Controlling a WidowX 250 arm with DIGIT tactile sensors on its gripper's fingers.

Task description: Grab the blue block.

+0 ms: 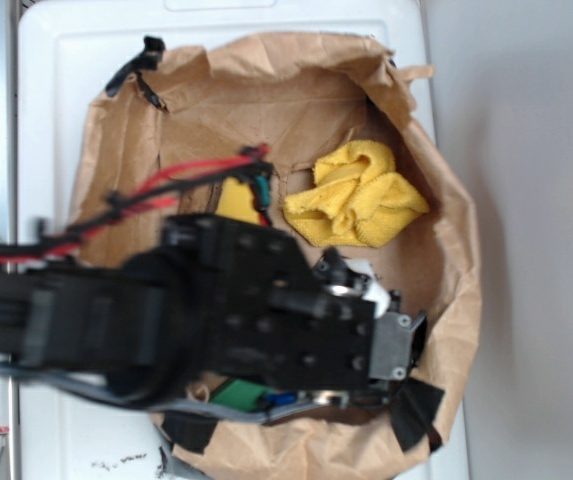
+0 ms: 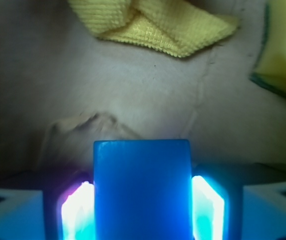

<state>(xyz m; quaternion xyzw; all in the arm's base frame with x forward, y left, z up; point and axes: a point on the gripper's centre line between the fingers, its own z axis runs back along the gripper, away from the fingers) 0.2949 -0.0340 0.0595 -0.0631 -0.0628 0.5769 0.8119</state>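
In the wrist view the blue block (image 2: 142, 190) fills the lower middle, standing lengthwise between my glowing finger pads (image 2: 78, 210). Both pads press against its long sides, so my gripper (image 2: 143, 202) is shut on it. The brown paper floor shows beyond the block's far end. Seen from the exterior camera, my gripper (image 1: 391, 345) is at the lower right of the paper-lined bin. The black arm covers most of what lies beneath it, and the block itself is hidden there.
A crumpled yellow cloth (image 1: 356, 195) (image 2: 157, 25) lies ahead of the gripper. A yellow sponge (image 2: 282, 50) (image 1: 234, 200) sits beside it. A green block (image 1: 236, 395) peeks out under the arm. Crinkled brown paper walls (image 1: 446, 240) ring the work area.
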